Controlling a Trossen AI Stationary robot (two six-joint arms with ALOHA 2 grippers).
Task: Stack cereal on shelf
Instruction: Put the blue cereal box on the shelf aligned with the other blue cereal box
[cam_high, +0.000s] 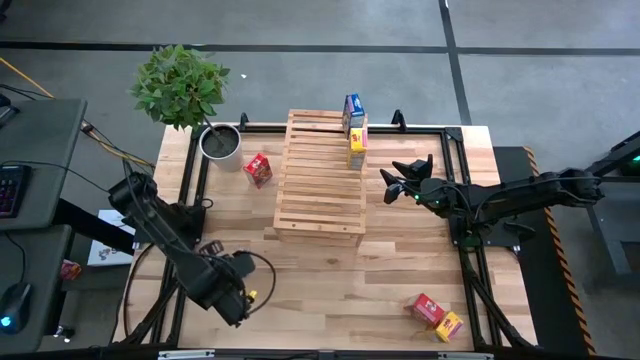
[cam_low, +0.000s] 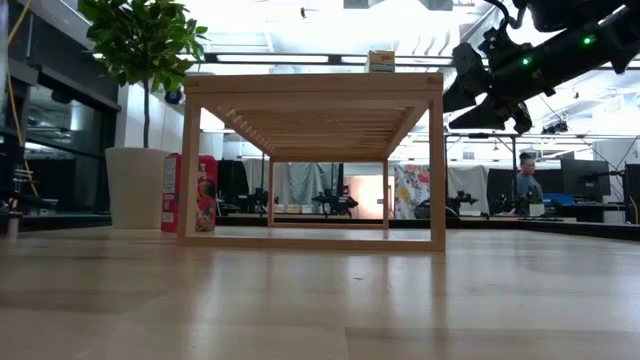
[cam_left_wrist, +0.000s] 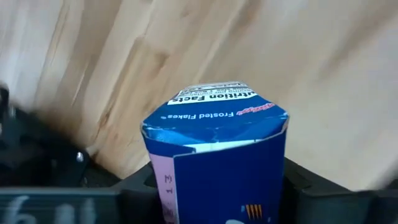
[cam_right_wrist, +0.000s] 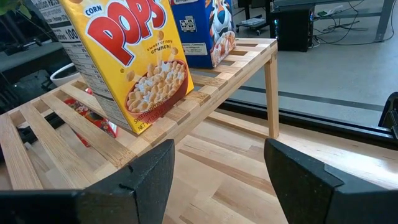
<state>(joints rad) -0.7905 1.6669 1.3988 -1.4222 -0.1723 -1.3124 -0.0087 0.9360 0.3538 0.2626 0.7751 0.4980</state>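
Observation:
A blue cereal box (cam_left_wrist: 214, 155) fills the gap between the fingers of my left gripper (cam_left_wrist: 214, 183), which is shut on it near the table's near left corner (cam_high: 235, 292); the arm hides the box from above. The pale slatted shelf (cam_high: 320, 175) stands mid-table. On its far right top a yellow box (cam_right_wrist: 124, 56) and a blue box (cam_right_wrist: 202, 31) stand upright on their bottom ends. A red box (cam_high: 258, 170) stands on the table left of the shelf. My right gripper (cam_high: 400, 182) hovers open just right of the shelf, holding nothing. My left gripper pinches the blue box between its two fingers, one on the narrow pinkish side (cam_left_wrist: 157, 186) and one on the opposite side (cam_left_wrist: 281, 180). The fingers come from above, pointing steeply down. The box reaches out past the fingertips, its end (cam_left_wrist: 211, 109) toward the tabletop and seemingly clear of it.
A red box (cam_high: 427, 308) and a yellow box (cam_high: 449, 325) lie together at the table's near right. A potted plant (cam_high: 218, 140) stands at the far left corner. Bare planks stretch between the left arm and the shelf's near edge.

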